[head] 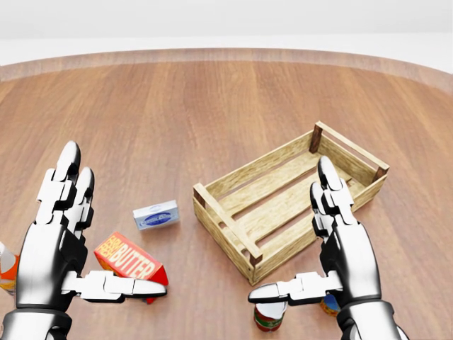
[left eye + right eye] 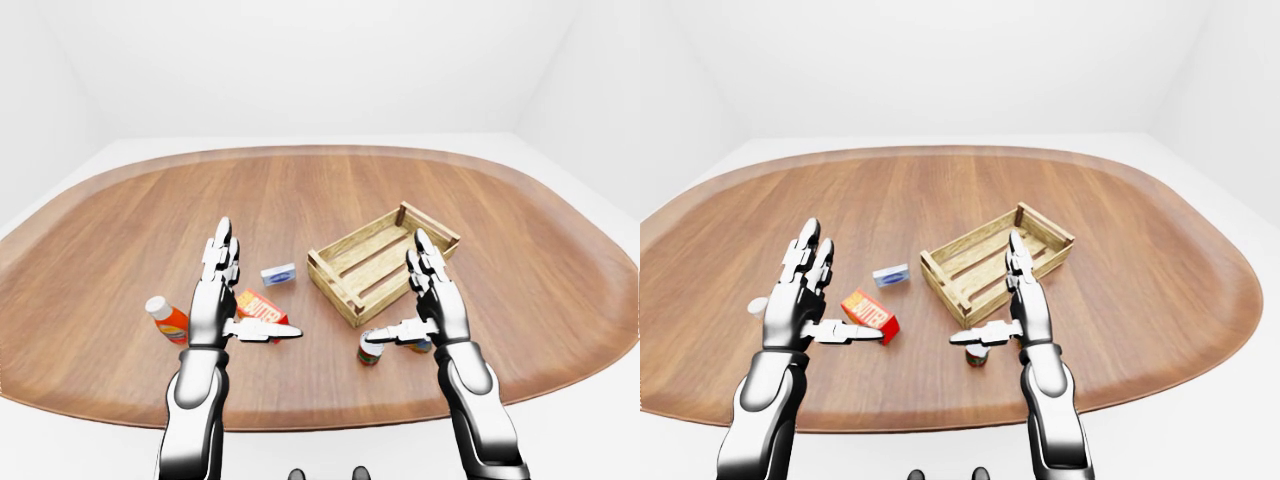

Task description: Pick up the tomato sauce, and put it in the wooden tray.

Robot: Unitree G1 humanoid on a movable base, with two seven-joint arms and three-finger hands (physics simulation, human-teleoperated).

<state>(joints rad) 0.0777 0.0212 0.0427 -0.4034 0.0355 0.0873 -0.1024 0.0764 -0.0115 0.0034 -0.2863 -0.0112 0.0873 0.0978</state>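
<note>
The tomato sauce can (image 1: 269, 318), red label and silver lid, stands at the bottom edge of the head view, just under my right thumb. The wooden tray (image 1: 233, 234), a slatted crate, lies up and right of it with nothing inside. My right hand (image 1: 290, 227) hovers open above the can and the tray's near corner, fingers spread and upright. Over on the left, my left hand (image 1: 113, 223) is open too, above the butter box. Neither hand holds anything. The left-eye view shows the can (image 2: 369, 351) beside the tray's near corner.
A red butter box (image 1: 127, 261) and a small blue-white box (image 1: 156, 215) lie left of the tray. An orange bottle with a white cap (image 2: 167, 320) stands far left. A blue can (image 1: 329, 305) hides behind my right hand. The oval wooden table (image 1: 212, 106) stretches wide beyond.
</note>
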